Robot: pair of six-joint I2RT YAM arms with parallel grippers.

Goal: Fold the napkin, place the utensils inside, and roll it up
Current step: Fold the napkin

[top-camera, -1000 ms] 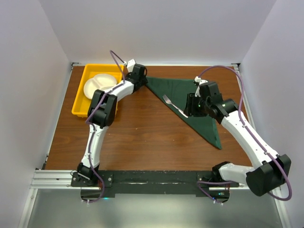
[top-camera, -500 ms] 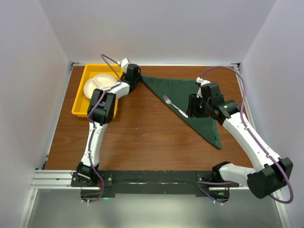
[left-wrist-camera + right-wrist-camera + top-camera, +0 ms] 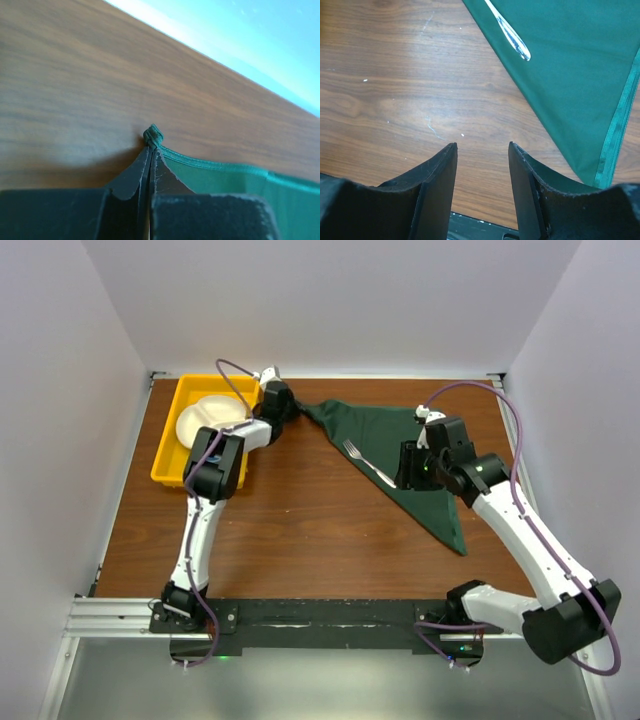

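The large dark green cloth napkin (image 3: 378, 430) lies folded into a triangle on the far right of the brown wooden table (image 3: 300, 530), with the slim silver metal fork (image 3: 366, 464) resting on its long edge, tines toward the far side. The left gripper (image 3: 151, 150) is pinched tight on the napkin's bunched left corner, low at the table beside the yellow plastic tray (image 3: 172, 445). The right gripper (image 3: 482, 150) hovers at the napkin's edge near the fork handle, jaws apart and holding nothing

the fork (image 3: 366, 462) lies on the napkin (image 3: 385, 428), right of the tray (image 3: 168, 458) holding the plate (image 3: 205, 418).
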